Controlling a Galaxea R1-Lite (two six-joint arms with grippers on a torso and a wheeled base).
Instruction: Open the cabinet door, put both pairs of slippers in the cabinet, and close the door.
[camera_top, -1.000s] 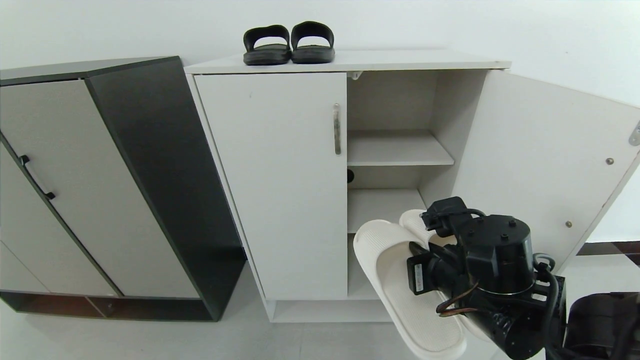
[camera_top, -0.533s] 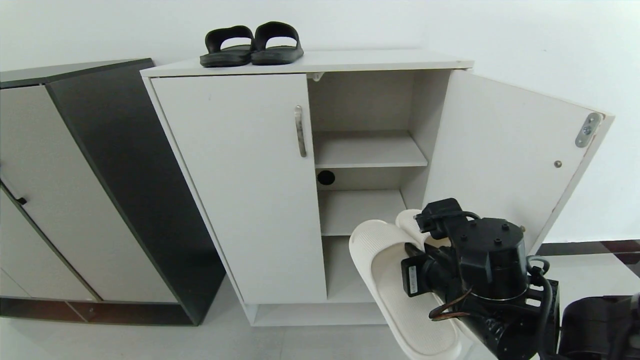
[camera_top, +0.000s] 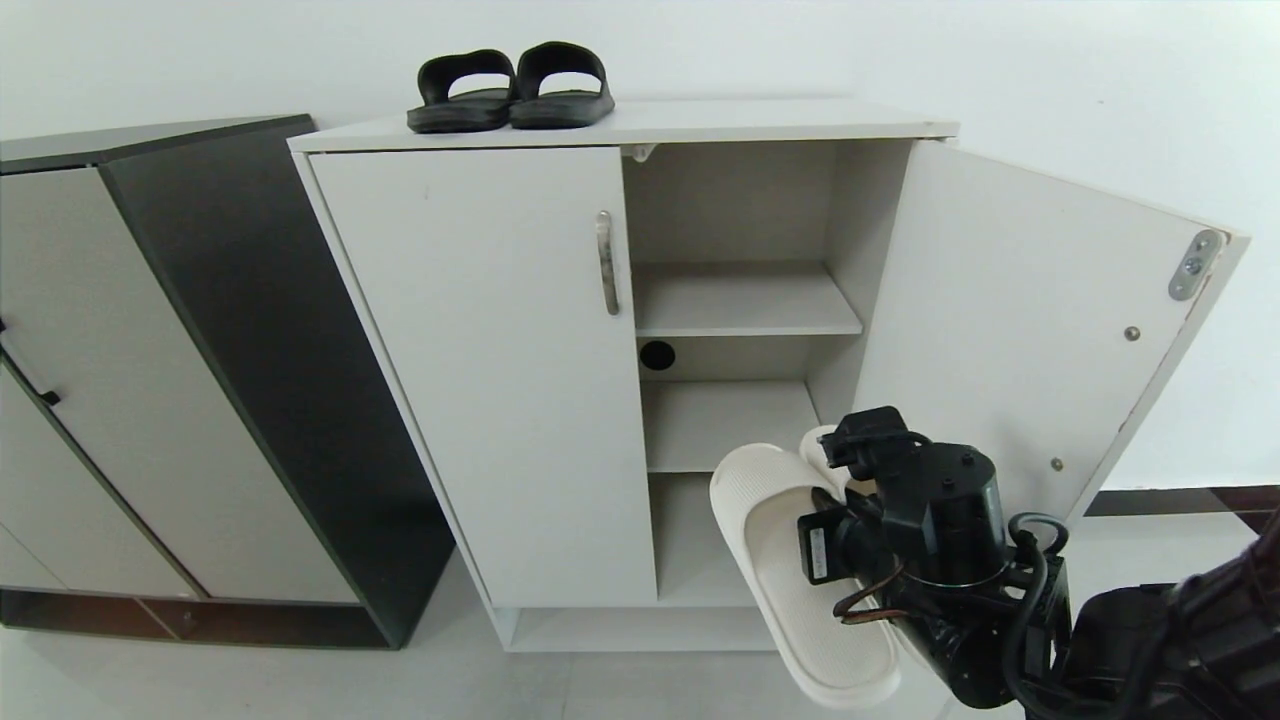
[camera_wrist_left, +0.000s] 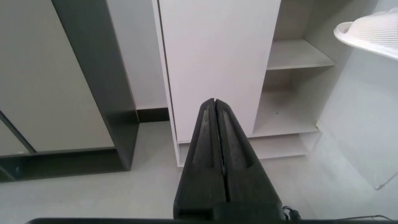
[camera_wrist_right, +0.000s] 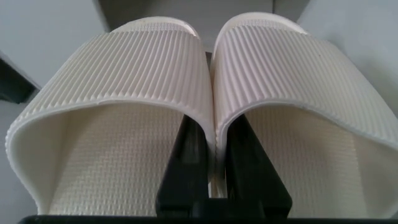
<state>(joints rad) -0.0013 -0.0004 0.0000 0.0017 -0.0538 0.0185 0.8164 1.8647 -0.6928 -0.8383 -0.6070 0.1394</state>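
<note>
Dark cabinet (camera_top: 270, 380) on grey floor (camera_top: 300, 685)

Bright even light, soft shadows; edges bowed, sharp focus

The left gripper (camera_wrist_left: 214, 102) has its fingers pressed together, nothing between them. Straight ahead of it stands the white cabinet (camera_wrist_left: 186, 124) with its closed door (camera_wrist_left: 214, 56). Beside that door are open shelves (camera_wrist_left: 295, 56). A white slipper (camera_wrist_left: 373, 34) juts in front of them. A dark cabinet (camera_wrist_left: 93, 74) stands on the door's other side.
</note>
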